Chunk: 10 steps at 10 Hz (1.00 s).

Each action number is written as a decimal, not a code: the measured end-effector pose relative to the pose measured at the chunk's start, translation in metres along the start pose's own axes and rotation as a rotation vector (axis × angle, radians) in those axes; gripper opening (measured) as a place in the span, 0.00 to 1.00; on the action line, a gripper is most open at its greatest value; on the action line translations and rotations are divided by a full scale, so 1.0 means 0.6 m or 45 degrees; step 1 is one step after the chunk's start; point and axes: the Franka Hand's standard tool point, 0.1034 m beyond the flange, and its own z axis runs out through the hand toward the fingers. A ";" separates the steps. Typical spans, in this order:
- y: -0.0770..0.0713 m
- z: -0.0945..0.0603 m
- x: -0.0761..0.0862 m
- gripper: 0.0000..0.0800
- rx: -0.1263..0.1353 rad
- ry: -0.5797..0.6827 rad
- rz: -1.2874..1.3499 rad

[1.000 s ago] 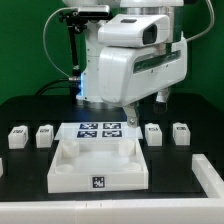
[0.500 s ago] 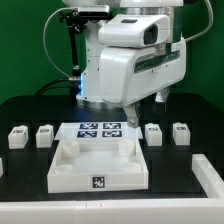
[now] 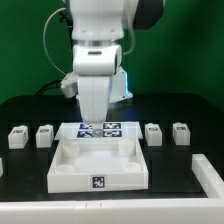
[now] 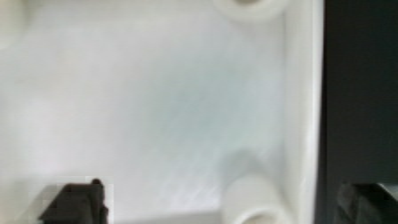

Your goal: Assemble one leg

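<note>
You are seeing two-finger gripper [image 4: 222,200] hanging over wide white square plastic tray [image 3: 68,176], black fingertips [image 4: 71,202] standing well apart, gripping nothing. White robot arm [image 3: 95,70] is covering part of flat white marker board [image 3: 110,129] behind tray. Small white plastic tagged posts are sitting on black table [image 3: 25,110], none held: far-left leg [image 3: 17,135], inner-left leg [image 3: 44,134] on exterior view's left; inner-right leg [image 3: 153,133], far-right leg [image 3: 181,132] on its right. Black-and-white tag [image 3: 98,182] is showing on tray's front wall; pattern too small to read.

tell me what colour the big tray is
The tray is white, with one black-and-white tag; exterior view.
</note>
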 end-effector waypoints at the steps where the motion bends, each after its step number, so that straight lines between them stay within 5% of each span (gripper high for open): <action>1: 0.003 -0.003 0.000 0.81 -0.001 -0.003 -0.031; 4: -0.001 0.002 0.001 0.81 -0.004 -0.001 -0.027; 6: -0.044 0.041 0.001 0.81 0.015 0.011 -0.047; 8: -0.051 0.077 -0.007 0.81 0.030 0.026 -0.054; 10: -0.052 0.084 -0.013 0.81 0.035 0.029 -0.041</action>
